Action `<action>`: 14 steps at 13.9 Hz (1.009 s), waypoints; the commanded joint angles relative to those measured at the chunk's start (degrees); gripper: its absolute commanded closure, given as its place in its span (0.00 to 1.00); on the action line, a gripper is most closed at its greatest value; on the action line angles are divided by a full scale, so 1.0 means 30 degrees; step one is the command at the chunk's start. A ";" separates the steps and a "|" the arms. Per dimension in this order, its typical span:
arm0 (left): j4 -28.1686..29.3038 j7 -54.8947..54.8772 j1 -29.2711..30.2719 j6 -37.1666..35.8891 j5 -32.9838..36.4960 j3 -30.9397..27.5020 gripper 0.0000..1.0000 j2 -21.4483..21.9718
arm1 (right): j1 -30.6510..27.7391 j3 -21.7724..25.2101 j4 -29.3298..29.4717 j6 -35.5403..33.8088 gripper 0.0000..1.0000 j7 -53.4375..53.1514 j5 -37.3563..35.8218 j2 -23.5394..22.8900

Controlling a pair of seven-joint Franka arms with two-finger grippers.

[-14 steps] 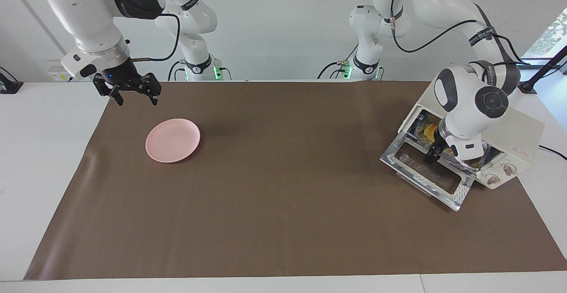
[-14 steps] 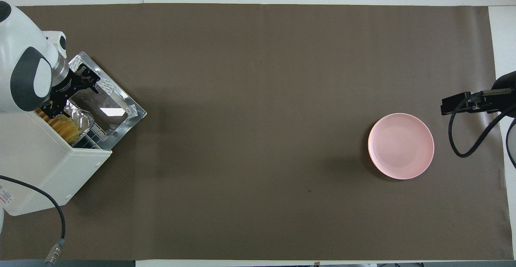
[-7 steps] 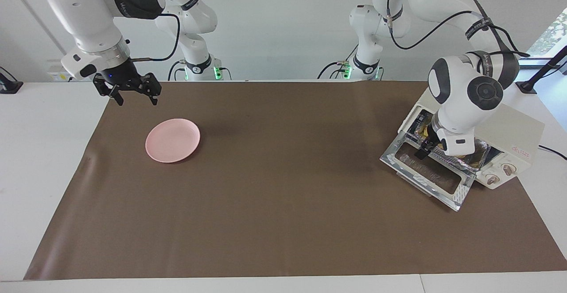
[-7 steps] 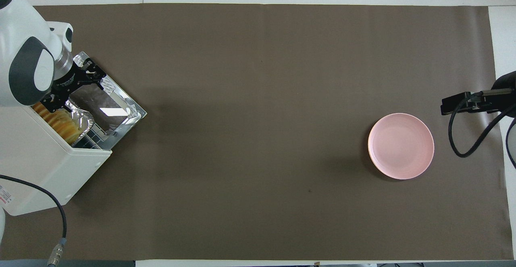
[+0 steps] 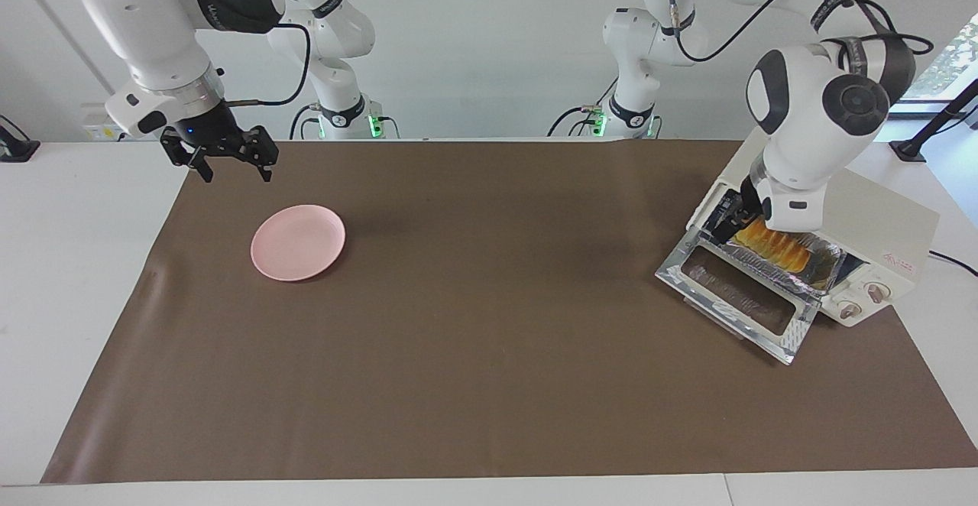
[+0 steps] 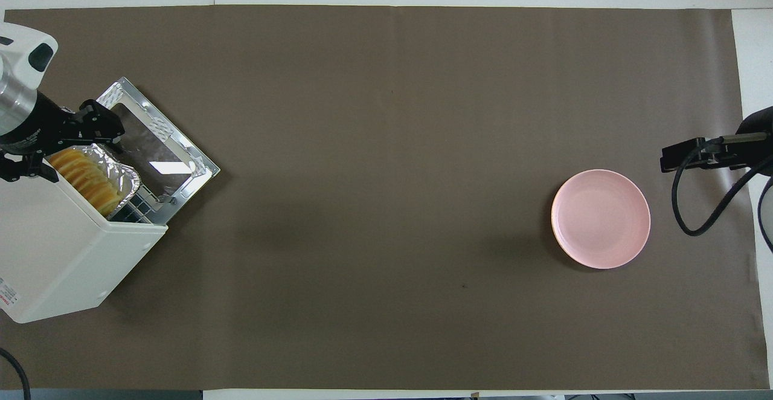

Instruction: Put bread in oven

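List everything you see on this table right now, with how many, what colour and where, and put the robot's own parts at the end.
bread: one, golden yellow, lying in the foil tray in the oven's mouth.
foil tray: one, silver, on the oven's rack, partly inside.
oven: one, cream-white, at the left arm's end of the table, door open.
oven door: one, shiny metal frame with glass, folded down onto the mat.
plate: one, pink, bare, toward the right arm's end.
mat: one, brown, covering most of the white table.
left gripper: one, black, open, over the near end of the oven's opening, holding nothing.
right gripper: one, black, open, waiting over the mat's edge, near the plate.
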State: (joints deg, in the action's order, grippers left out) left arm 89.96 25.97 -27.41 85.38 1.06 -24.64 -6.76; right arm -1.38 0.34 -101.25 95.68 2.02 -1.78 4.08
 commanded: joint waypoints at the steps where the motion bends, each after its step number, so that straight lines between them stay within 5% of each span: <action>1: 0.1708 -0.0891 0.0111 -0.0189 0.0175 0.0126 0.00 0.2480 | -0.0185 -0.0143 -0.0206 -0.0253 0.00 -0.0115 -0.0169 0.0340; 6: 0.1948 -0.4108 0.7049 -0.1858 0.0204 0.7532 0.00 0.3454 | -0.0185 -0.0143 -0.0235 -0.0253 0.00 -0.0115 -0.0169 0.0340; 14: 0.2183 -0.6223 0.6880 -0.0307 0.0175 0.7744 0.00 0.3631 | -0.0185 -0.0143 -0.0206 -0.0253 0.00 -0.0115 -0.0169 0.0340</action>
State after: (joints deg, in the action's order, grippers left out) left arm 94.40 8.72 -7.16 82.91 1.06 -2.11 2.34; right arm -1.38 0.34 -101.25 95.68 2.02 -1.78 4.08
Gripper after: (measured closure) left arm 0.000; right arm 0.000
